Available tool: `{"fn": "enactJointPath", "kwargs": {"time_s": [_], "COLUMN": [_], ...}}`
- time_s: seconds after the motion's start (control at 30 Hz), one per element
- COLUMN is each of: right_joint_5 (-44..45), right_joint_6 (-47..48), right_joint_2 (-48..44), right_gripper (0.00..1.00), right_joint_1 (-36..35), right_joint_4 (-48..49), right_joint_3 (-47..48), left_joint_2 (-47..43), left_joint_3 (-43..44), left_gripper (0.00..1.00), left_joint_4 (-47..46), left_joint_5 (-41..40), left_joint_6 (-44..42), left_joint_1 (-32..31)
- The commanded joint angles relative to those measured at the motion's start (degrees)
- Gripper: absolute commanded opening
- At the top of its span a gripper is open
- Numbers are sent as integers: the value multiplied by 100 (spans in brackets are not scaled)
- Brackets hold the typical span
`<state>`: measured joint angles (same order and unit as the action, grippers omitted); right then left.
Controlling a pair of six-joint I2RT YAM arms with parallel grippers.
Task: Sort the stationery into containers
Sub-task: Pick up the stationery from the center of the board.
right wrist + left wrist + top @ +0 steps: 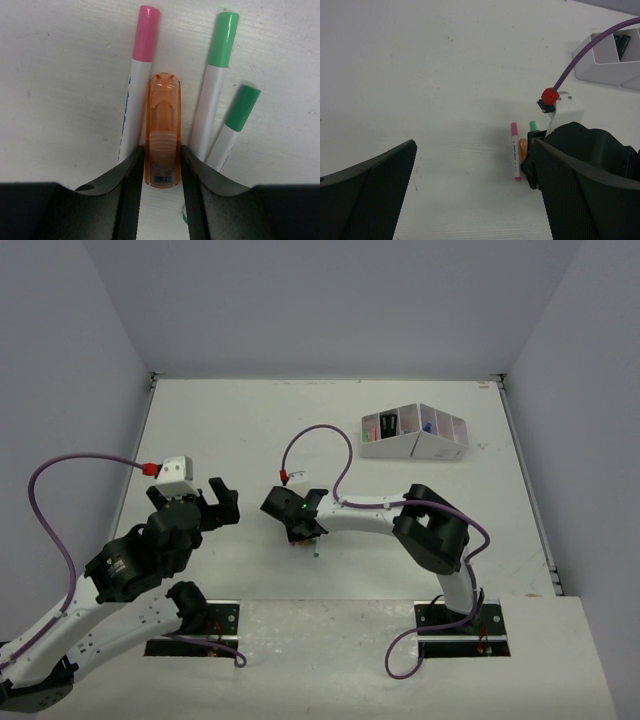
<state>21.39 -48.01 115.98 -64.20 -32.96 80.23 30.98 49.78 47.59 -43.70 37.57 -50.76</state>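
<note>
One white table (250, 430). One white organizer (385, 448) at its far right, several slots, a few bits already in the left ones. Two arms. The left gripper (474, 150) hangs over bare table, jaws spread wide, nothing in them. The right gripper (162, 160) is low at mid-table, jaws narrow, pinching 1 orange highlighter (162, 115) lying flat. 3 pens lie alongside: 1 pink-cap pen (142, 55) just beside it on one side; on the other, 1 green-cap pen (217, 65) and 1 darker green-cap pen (235, 120).
</note>
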Motion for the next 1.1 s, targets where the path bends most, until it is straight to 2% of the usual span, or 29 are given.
{"fn": "enactJointPath", "kwargs": {"time_s": [0.0,0.13,0.27,0.5,0.7,0.87,0.93,1.07], "right_joint_5": [-62,74,286,586,675,674,674,735], "right_joint_6": [-105,-136,-88,330,673,1361,1861,2478], "right_joint_2": [246,27,-362,-1094,-1756,-2108,-1983,-1589], "right_gripper": [33,12,0,0,0,0,0,0], "right_joint_1": [-13,-13,-13,79,516,1589,2173,2753], "right_joint_4": [37,66,46,72,10,-51,-50,-52], "right_joint_3": [-2,-110,-156,22,30,81,267,778], "left_joint_2": [-31,-24,12,7,-32,-68,-81,-94], "left_joint_3": [-39,-47,-47,-47,-54,-56,-62,-65], "left_gripper": [100,100,100,100,100,100,100,100], "left_joint_4": [-207,-215,-224,-227,-214,-196,-189,-170], "left_joint_5": [-24,-18,-7,-27,-63,-105,-124,-158], "left_joint_6": [-197,-206,-224,-218,-196,-169,-156,-134], "left_joint_1": [-4,-4,-4,-4,-4,-4,-4,-11]}}
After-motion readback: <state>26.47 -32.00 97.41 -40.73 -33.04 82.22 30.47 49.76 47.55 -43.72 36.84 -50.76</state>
